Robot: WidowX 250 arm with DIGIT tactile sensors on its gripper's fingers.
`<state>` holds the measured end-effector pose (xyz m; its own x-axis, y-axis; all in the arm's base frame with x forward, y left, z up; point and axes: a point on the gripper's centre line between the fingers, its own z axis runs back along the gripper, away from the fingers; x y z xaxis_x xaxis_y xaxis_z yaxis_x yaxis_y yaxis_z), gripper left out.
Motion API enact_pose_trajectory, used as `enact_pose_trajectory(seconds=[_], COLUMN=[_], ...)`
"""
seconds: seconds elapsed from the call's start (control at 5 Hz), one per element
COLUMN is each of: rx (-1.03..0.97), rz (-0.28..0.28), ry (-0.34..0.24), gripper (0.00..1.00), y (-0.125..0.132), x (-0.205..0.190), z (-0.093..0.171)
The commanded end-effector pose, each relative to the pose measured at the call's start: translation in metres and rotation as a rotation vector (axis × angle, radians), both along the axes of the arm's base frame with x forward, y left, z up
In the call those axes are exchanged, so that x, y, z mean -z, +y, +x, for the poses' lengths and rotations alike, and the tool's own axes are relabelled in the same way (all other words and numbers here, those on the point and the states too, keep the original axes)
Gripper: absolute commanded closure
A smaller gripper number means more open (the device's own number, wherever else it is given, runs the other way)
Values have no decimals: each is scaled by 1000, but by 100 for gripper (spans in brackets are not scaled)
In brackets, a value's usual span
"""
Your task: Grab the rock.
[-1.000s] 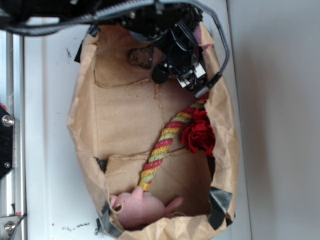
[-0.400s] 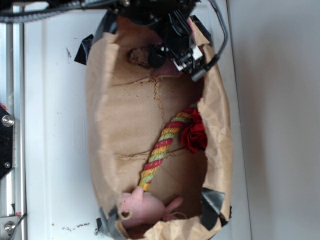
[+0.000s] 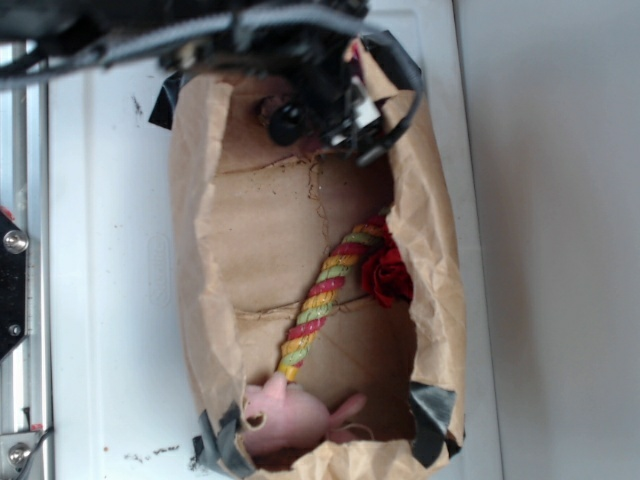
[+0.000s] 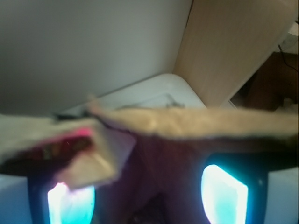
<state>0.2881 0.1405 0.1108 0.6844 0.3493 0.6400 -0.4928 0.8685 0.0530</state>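
Looking down from the exterior camera, a brown paper bag [image 3: 215, 240] lies open on the white worktop [image 3: 105, 270], its corners patched with dark tape [image 3: 435, 420]; everything in play sits inside that bag. The gripper [image 3: 315, 125] is down at the bag's top end, black body and cables crowding over the opening; the rock [image 3: 268, 108] is right there too, only a sliver of mottled brown showing at the gripper's left edge, touching or just beside a round black part of it; the rest of the stone is hidden under the arm. Are the jaws spread or pinching the rock? Cannot tell; the arm's own bulk covers them from above. Lower in the bag, a striped rope toy [image 3: 322, 298] in red, yellow and green runs diagonally down from the right wall; a red fabric flower [image 3: 388, 272] is tucked against that right wall, touching the rope; a pink plush toy [image 3: 290, 412] lies at the bag's bottom end, just below the rope's tip. The wrist camera is blurred; a crumpled paper edge [image 4: 187, 121] crosses the frame, two glowing cyan patches sit below it, and no rock can be made out there.
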Motion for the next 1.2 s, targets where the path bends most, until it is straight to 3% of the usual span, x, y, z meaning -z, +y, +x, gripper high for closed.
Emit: enact_pose_trajectory(seconds=[0.0, 0.4, 0.6, 1.0], rx=[49, 79, 79, 62], rz=[48, 30, 19, 50], ry=[-90, -71, -29, 37], gripper=[0, 0, 0, 0], y=[0, -4, -10, -22], x=[-15, -27, -43, -50], z=[-9, -8, -6, 2])
